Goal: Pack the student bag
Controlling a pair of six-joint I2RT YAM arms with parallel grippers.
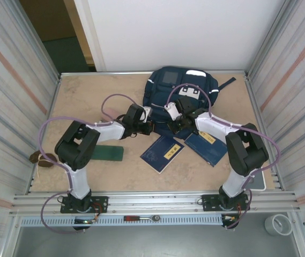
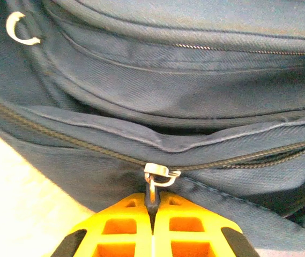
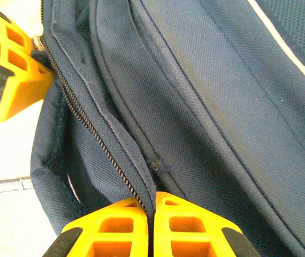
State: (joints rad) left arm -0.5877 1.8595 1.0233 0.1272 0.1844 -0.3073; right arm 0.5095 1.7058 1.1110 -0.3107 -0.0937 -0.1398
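While left claw (image 2: 152, 208) pinches zip pull (image 2: 159, 174), student bag (image 2: 184, 96), booklet labels (image 1: 172, 151) illegible

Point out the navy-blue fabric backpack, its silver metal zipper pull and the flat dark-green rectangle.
Navy-blue fabric backpack (image 1: 187, 76): top external view, upper panel.
Silver metal zipper pull (image 2: 160, 172): left wrist view, slider loop.
Flat dark-green rectangle (image 1: 109, 153): top external view, its middle.

At low centre, your left gripper (image 2: 153, 209) hides the tab of the silver metal zipper pull (image 2: 157, 174) between its yellow fingers. The large navy-blue fabric backpack (image 2: 195, 91) overruns every edge there.
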